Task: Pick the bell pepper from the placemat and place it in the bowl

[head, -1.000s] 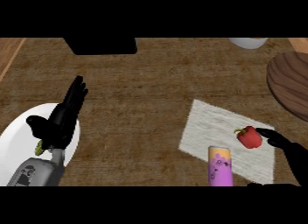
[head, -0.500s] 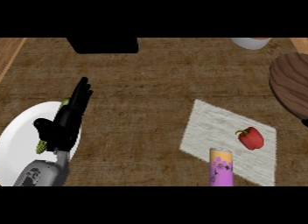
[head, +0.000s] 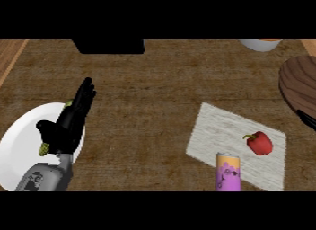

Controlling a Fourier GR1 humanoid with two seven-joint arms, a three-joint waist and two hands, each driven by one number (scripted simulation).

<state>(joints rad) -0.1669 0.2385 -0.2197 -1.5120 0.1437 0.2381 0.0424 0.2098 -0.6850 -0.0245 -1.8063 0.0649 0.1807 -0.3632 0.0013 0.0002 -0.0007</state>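
Presently, bell pepper [head: 259,143] lying on placemat [head: 217,130] near tabletop's [head: 154,90] right edge; left hand [head: 66,128] spread over white plate [head: 15,148]; right hand [head: 314,126] state: cannot tell.

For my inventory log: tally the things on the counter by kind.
Plate: 1
Wooden bowl: 1
Placemat: 1
Bell pepper: 1
Purple can: 1
White cup: 1
Black box: 1
Green item, half hidden on the plate: 1
Total: 8

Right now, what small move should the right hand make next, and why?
Probably move the right hand toward the pepper. The pepper lies untouched on the placemat, the right hand shows only at the view's right edge below the bowl, and the left hand rests open over the plate.
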